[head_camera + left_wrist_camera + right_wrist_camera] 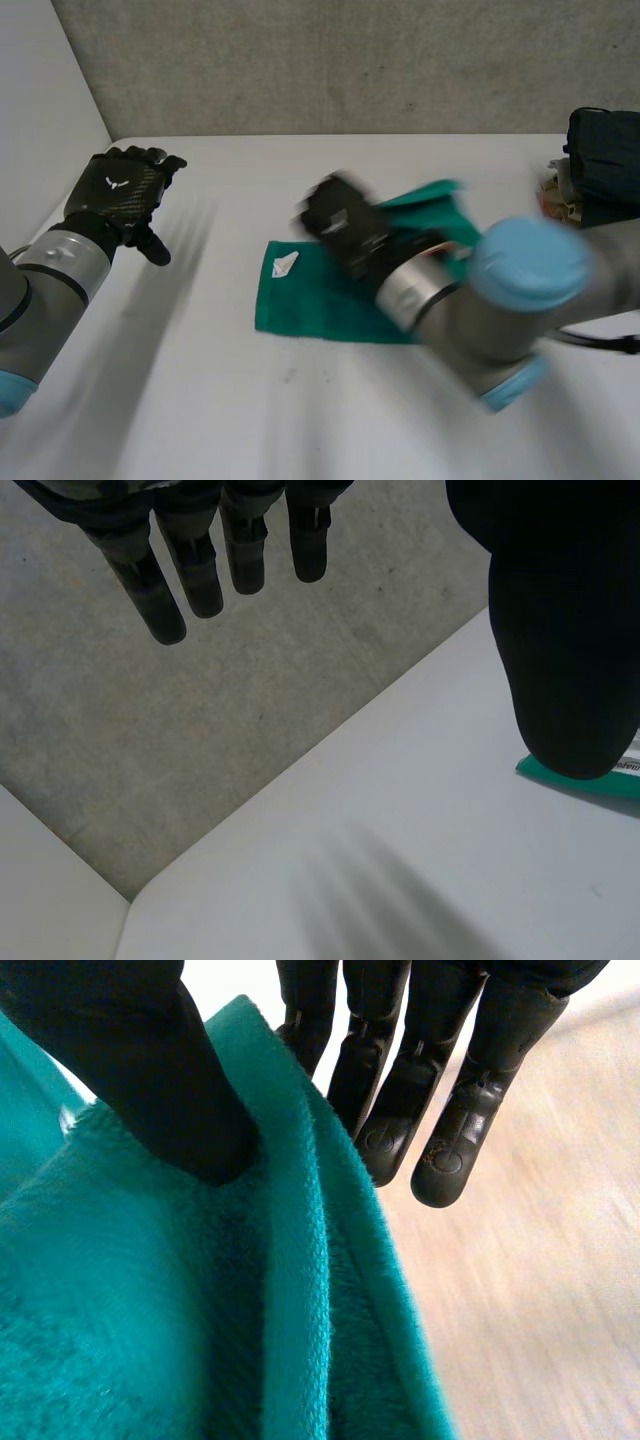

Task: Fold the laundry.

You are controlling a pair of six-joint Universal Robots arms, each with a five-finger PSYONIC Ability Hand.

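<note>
Teal terry hem sits pinched in the right hand [150, 1060]: the thumb presses the doubled edge of the teal towel [150, 1310] against the nearest of its straight fingers [445, 1155], the others reaching past the cloth. From that grip the raised towel runs back to the right, then down to the part on the table. It lies in the middle of the white table [200, 400] with its long axis left to right, its far right part standing up off the surface at the hand. I judge the coming fold turns on this: the free end lies left of the grip, so the held edge would travel leftward over it.

The left hand [120, 190] hovers well apart at the far left, fingers straight and spread, holding nothing; the right is plainly nearer.

A white label [285, 264] sits near the towel's left end, its print too small to read. The left hand's back carries a small white emblem [110, 183], no legible words. A dark bundle [605, 165] rests at the far right.
</note>
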